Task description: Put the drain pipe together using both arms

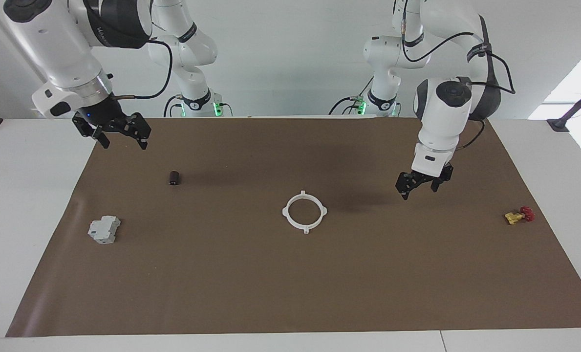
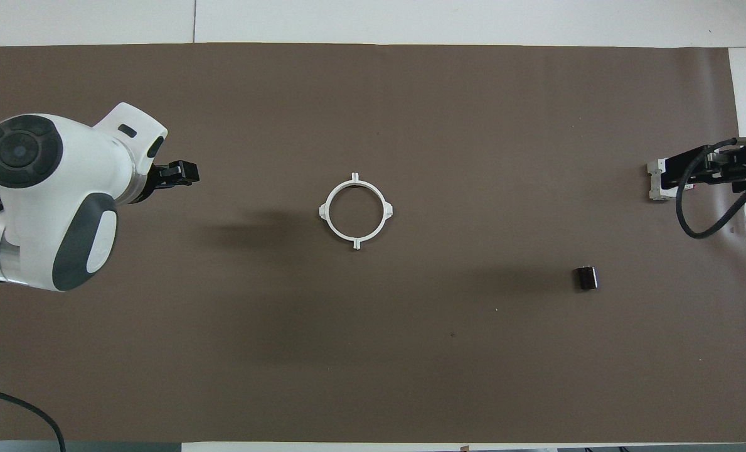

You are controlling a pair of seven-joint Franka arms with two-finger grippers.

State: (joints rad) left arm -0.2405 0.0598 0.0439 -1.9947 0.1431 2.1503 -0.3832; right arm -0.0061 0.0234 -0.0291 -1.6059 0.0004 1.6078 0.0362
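drain pipe: closed ring, flat mid-mat | left gripper: released, empty, raised toward its own arm's end (the nearer one, we judge) | right gripper: released, empty, waiting over the mat's edge

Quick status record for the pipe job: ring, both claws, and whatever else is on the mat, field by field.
drain pipe: white ring with four tabs, lying flat mid-mat, both halves joined, nothing touching it
left claw: open, empty, raised over bare mat between the ring and the valve
right claw: open, empty, waiting raised over the mat's edge at the right arm's end
grey block: on the mat, right arm's end
dark cylinder: nearer to the robots than the grey block
valve: yellow with red handle, left arm's end
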